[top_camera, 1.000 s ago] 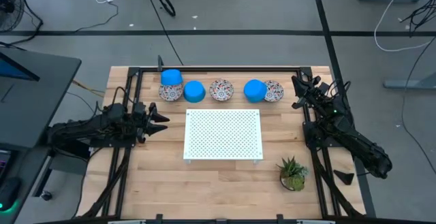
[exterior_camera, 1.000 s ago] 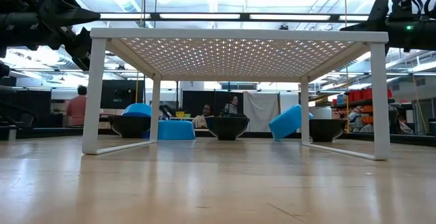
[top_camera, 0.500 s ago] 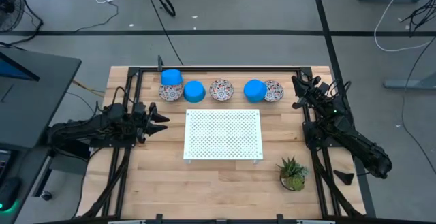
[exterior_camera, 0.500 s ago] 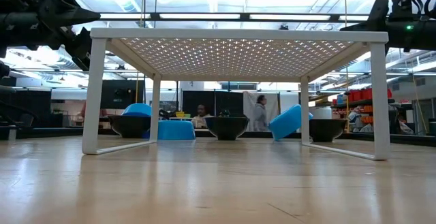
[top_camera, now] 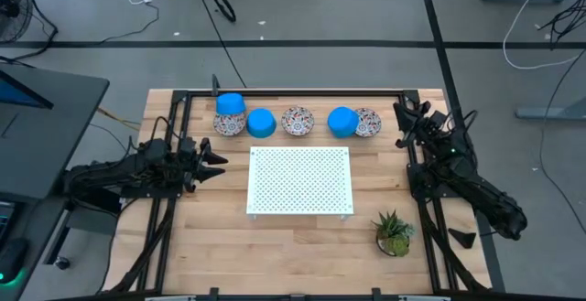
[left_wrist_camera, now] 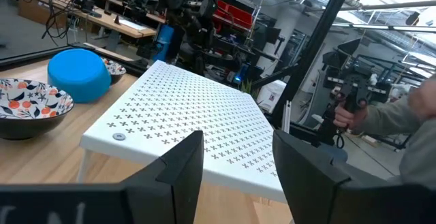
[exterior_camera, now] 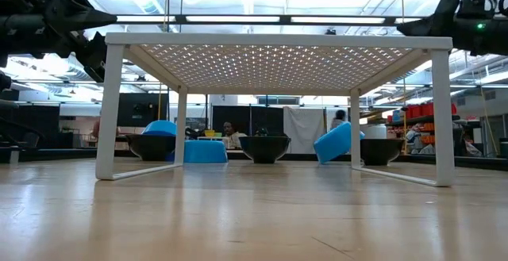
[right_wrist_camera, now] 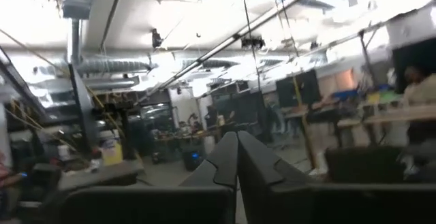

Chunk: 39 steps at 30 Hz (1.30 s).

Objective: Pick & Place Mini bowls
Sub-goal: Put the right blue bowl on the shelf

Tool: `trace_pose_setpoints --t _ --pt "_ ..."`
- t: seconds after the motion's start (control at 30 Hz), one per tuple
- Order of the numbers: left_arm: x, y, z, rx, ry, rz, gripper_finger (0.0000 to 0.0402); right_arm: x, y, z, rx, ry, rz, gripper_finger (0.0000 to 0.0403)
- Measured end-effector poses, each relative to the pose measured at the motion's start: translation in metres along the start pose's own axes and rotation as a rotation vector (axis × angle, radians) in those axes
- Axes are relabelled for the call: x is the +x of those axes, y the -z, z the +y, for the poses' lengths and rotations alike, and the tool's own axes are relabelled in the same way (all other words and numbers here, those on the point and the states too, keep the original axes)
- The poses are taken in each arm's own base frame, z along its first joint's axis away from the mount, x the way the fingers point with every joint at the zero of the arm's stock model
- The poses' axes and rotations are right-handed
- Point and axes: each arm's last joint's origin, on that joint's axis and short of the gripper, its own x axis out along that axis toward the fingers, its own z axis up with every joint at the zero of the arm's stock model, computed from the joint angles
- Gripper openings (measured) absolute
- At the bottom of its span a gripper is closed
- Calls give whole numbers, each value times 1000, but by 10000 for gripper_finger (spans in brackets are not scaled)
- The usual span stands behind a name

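High view: all six mini bowls [top_camera: 298, 120] unmoved behind the board [top_camera: 299, 181] (untouched); left claw [top_camera: 218, 161] apart, right claw [top_camera: 401, 123] together

Bare light wooden desk [top_camera: 302, 241] along the near edge and down the left side, open to reach. In the middle, blocking: raised white perforated rectangular board [top_camera: 299, 181] on thin white legs, with a low gap beneath. Crowded just beyond it along the far edge, a row of small round bowls, blue [top_camera: 261, 123] and red-floral white [top_camera: 298, 120], mostly touching or just beside one another. Near the right front corner, a small green potted plant [top_camera: 394, 232]. Black frame rails [top_camera: 174, 145] bounding both sides.
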Motion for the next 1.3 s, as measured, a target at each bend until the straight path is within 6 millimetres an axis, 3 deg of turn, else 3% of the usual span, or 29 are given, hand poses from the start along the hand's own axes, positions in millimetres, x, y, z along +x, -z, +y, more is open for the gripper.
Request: trace_pose_setpoints --t 0.3,0.53,0.97,1.3 --pt "0 0 0 0 0 0 181 13 -48 6 -104 126 68 112" --pt "0 0 0 0 0 0 181 33 -87 13 -38 152 189 176" --pt "0 0 0 1 0 -1 181 83 -153 23 45 228 479 185" --pt "0 0 0 0 0 0 181 106 -170 25 277 353 679 185"
